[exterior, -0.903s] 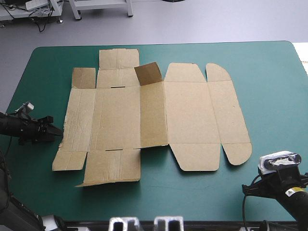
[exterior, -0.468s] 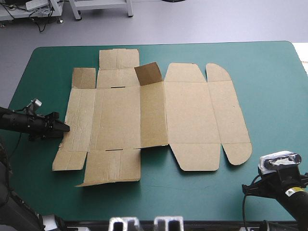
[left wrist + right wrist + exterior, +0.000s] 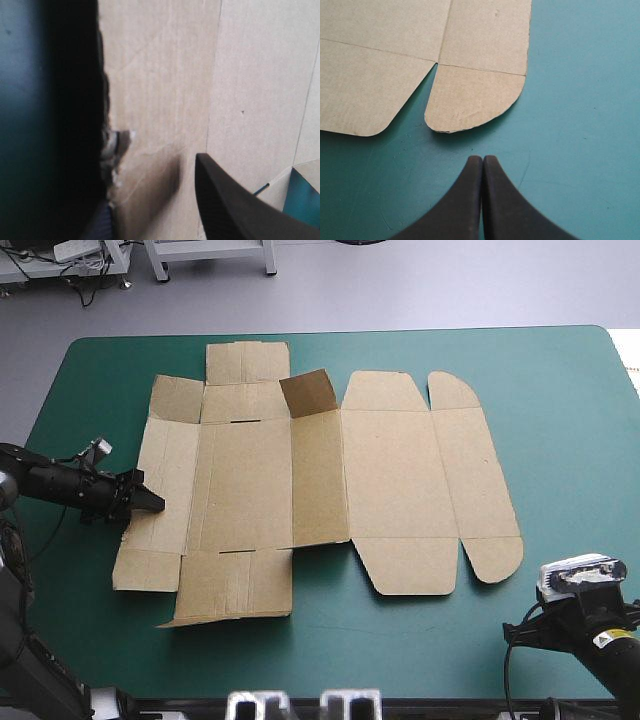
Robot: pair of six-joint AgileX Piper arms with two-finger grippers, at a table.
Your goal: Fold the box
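Teal-green table cover (image 3: 400, 665) is lying bare along the near edge. The right gripper (image 3: 482, 159) is hovering over it by the near right corner, its black curved fingers pressed together into one point and holding nothing. It is standing just short of the rounded brown flap (image 3: 470, 100) and apart from it, probably parked to leave the sheet free.

Farther in, the flat brown cardboard box (image 3: 320, 480) is lying unfolded mid-table, with no wall raised yet. At its left side, the left gripper (image 3: 148, 502) is reaching over the narrow left panel (image 3: 165, 465). Its fingers are standing apart, one above the board and the other at the ragged left edge. Whether that one is passing under the sheet cannot be told. This placement is likely preparing a grasp to raise the left wall along its crease.

At the far side, one small square flap (image 3: 308, 392) is tilting up. Open cover is surrounding the sheet on every side, widest at the right, giving room for swinging walls inward.
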